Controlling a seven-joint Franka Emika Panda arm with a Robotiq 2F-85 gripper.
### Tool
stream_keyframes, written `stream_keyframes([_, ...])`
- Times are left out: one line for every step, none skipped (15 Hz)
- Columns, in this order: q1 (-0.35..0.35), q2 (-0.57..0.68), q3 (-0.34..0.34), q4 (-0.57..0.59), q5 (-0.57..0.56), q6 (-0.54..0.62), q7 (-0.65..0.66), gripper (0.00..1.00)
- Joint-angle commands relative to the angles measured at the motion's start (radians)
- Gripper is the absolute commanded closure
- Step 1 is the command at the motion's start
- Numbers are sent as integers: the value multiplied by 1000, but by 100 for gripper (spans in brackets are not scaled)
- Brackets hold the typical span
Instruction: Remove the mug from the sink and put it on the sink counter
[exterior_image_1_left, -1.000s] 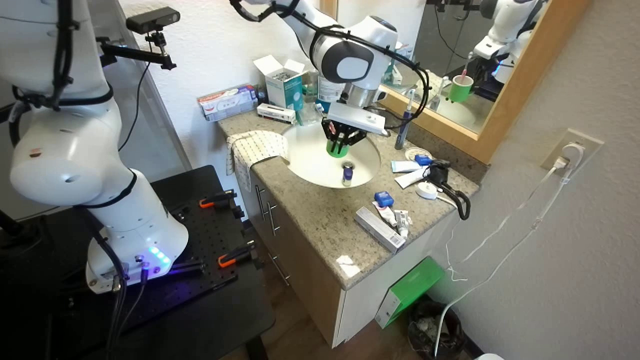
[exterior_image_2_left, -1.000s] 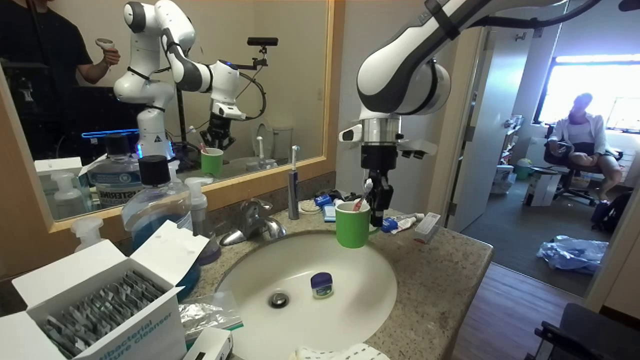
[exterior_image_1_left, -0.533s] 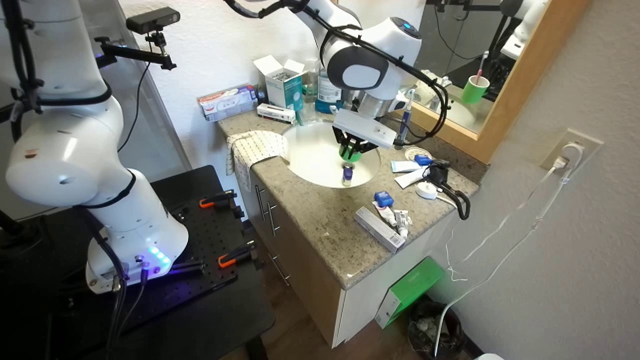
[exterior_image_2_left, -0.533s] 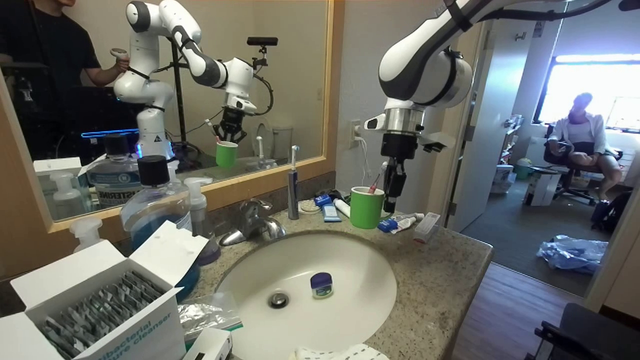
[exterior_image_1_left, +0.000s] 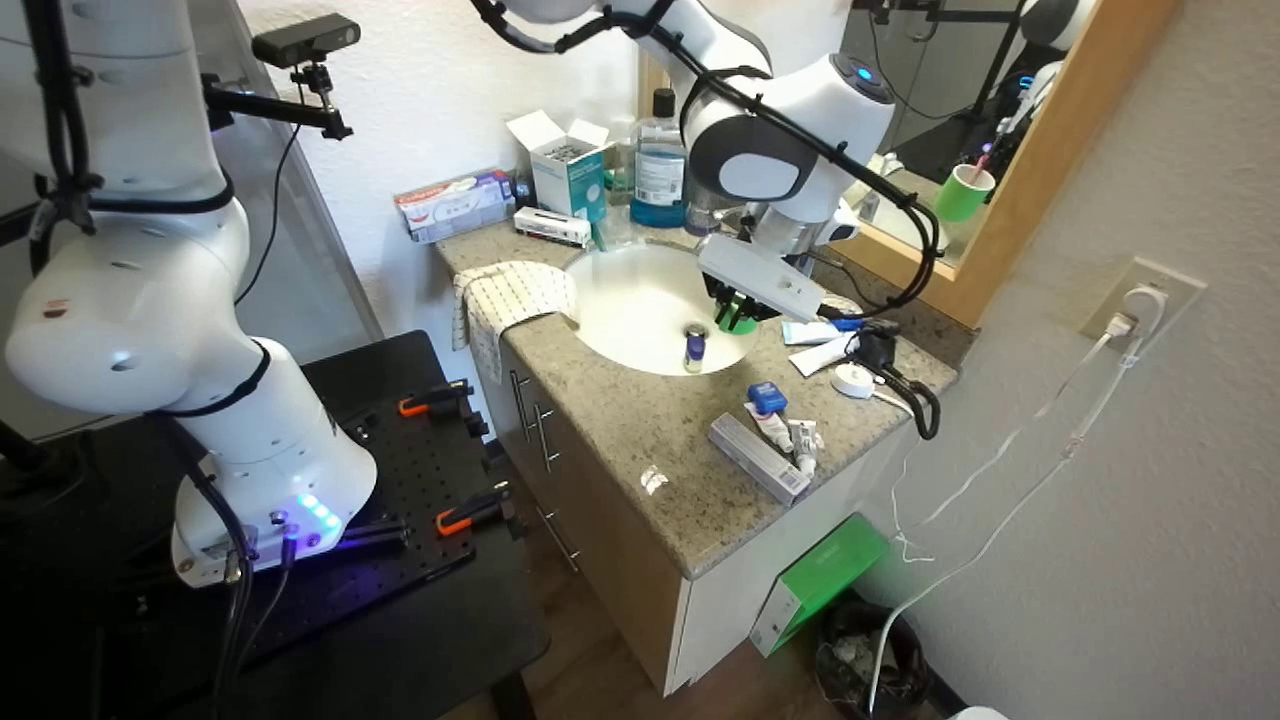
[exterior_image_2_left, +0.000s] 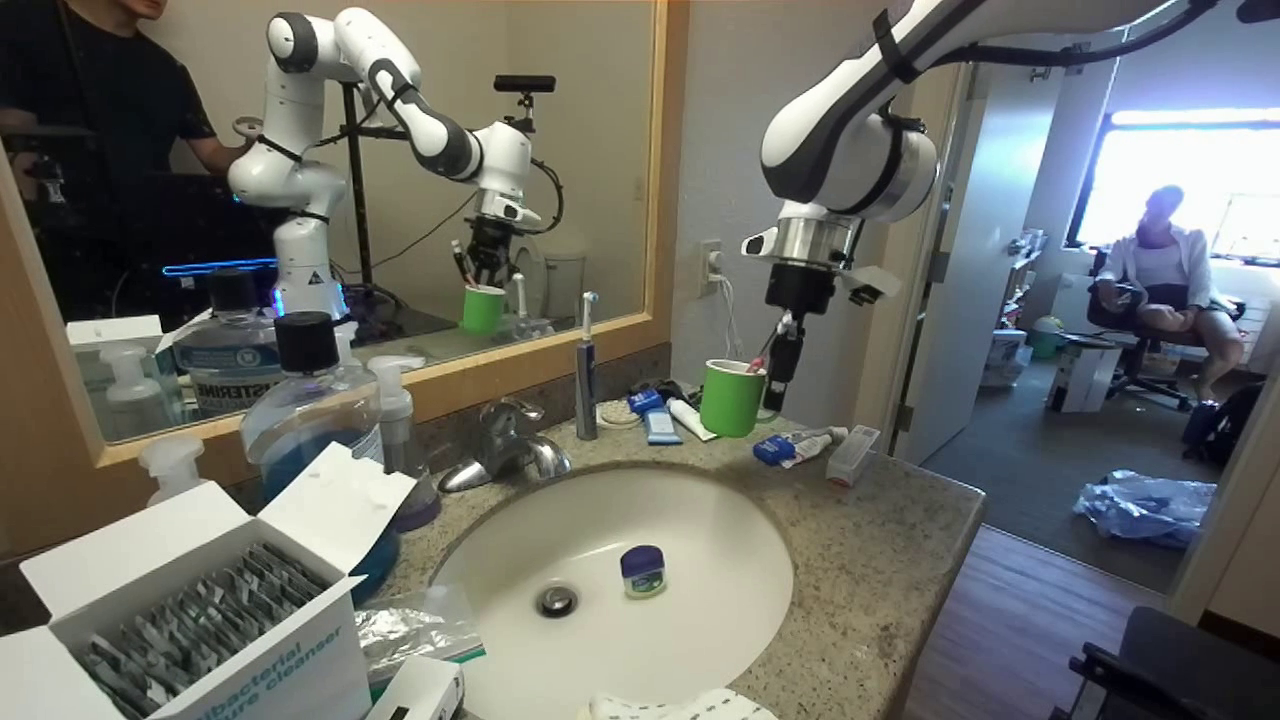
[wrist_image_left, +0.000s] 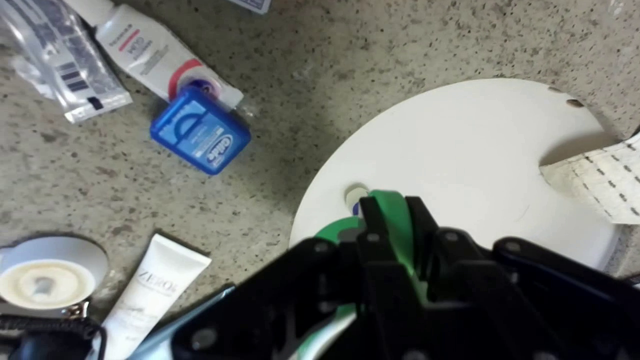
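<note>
Your jaws are closed, pinching the green mug (exterior_image_2_left: 730, 400) by its handle (wrist_image_left: 392, 212), toothbrush (exterior_image_2_left: 755, 366) inside; below the jaws lie the surface (exterior_image_2_left: 870, 560) and the sink (exterior_image_2_left: 690, 640), holding a jar (exterior_image_2_left: 643, 575).

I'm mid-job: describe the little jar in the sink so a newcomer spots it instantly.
Before the wood-framed mirror is an oval white sink. The jar is inside, near the round metal drain; unlike the drain, it wears a dark purple lid over a labelled body.
</note>
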Motion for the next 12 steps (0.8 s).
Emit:
stream_keyframes([4, 67, 1, 98, -3, 8, 59, 96])
stream_keyframes([6, 85, -1, 120, -11, 15, 84, 96])
stream_keyframes([7, 99, -2, 139, -18, 24, 109, 96])
stream_keyframes([7, 115, -5, 160, -27, 33, 136, 96])
stream_keyframes([6, 128, -7, 176, -38, 41, 162, 96])
stream_keyframes([6, 140, -9, 189, -51, 50, 189, 96])
stream_keyframes([4, 150, -11, 199, -61, 57, 215, 96])
stream_keyframes([3, 157, -13, 204, -75, 63, 239, 96])
stream_keyframes([3, 162, -18, 201, -91, 76, 267, 96])
stream_keyframes([1, 167, -22, 196, -104, 90, 296, 96])
stream_keyframes([-4, 171, -23, 190, -114, 102, 315, 96])
stream_keyframes([-13, 179, -23, 189, -118, 116, 329, 96])
